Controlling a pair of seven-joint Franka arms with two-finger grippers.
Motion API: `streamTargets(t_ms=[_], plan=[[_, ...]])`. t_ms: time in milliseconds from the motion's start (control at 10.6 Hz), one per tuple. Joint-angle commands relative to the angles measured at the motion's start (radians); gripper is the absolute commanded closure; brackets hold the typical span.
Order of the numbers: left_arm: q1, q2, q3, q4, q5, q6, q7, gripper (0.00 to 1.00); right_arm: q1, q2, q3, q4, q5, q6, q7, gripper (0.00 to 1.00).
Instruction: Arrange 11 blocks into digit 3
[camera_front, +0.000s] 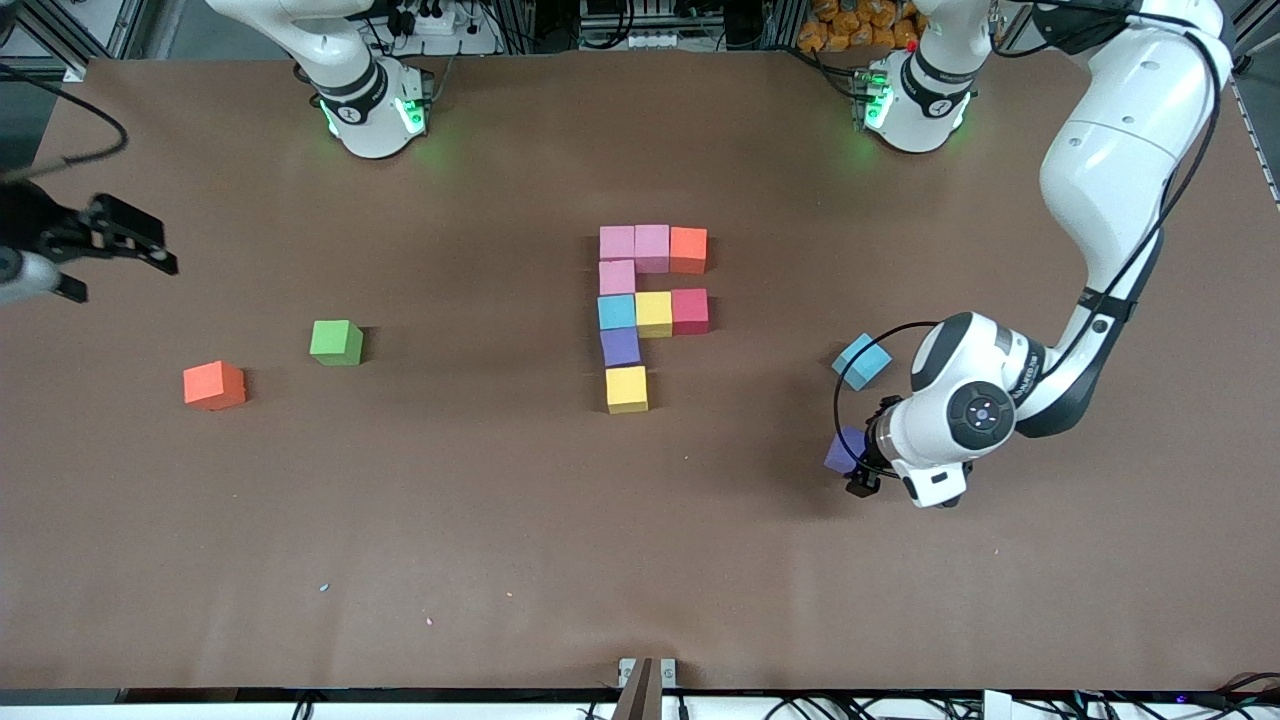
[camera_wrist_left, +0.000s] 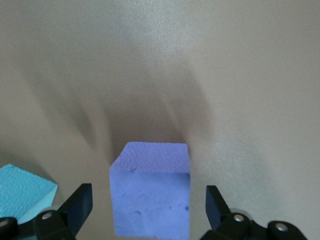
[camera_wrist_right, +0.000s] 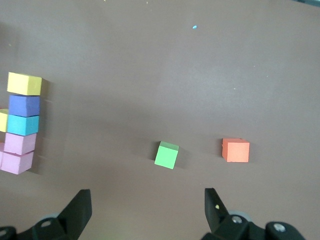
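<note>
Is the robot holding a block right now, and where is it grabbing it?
No. The left gripper has its jaws open around the purple block, not touching its sides. The right gripper waits open above the table's end.

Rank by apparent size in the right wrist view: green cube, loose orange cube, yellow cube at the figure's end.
1. yellow cube, slightly largest.
2. Loose orange cube and green cube look alike; the small differences may be only camera nearness.
</note>
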Motion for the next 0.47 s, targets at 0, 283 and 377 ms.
streamTargets(t_ms=[0,283,377], plan=[[-0.026,0.016,0.026,0.032,-0.020,-0.015,0.036,0.00,-0.056,-0.077,0.018,-0.099,0.025,0.008,-0.021,0.00],[-0.027,0.032,0.027,0.032,-0.017,-0.004,0.037,0.31,-0.056,-0.091,0.015,-0.151,0.023,0.009,-0.020,0.00],[-0.027,0.033,0.026,0.032,-0.017,-0.004,0.036,0.62,-0.058,-0.094,0.012,-0.160,0.020,0.028,-0.017,0.00]])
